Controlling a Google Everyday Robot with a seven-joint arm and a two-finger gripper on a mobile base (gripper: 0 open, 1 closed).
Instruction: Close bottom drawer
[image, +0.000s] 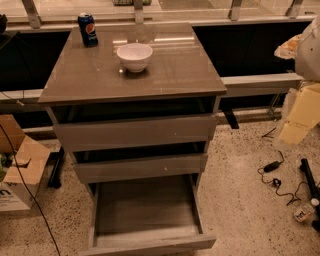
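Note:
The bottom drawer (146, 206) of the grey-brown cabinet (90, 80) is pulled far out towards me. Its grey wood-grain floor is bare, and its narrow plain front (150, 245) lies at the lower edge of the view. The middle drawer (140, 168) and the taller top drawer (135, 132) above it each stand slightly out. My open right gripper shows at the right edge, well away from the drawers.
A white bowl (134, 56) and a blue soda can (88, 30) stand on the cabinet top. A cardboard box (20, 172) sits on the floor at left. A black cable with plug (274, 170) and a small bottle (304, 212) lie at right.

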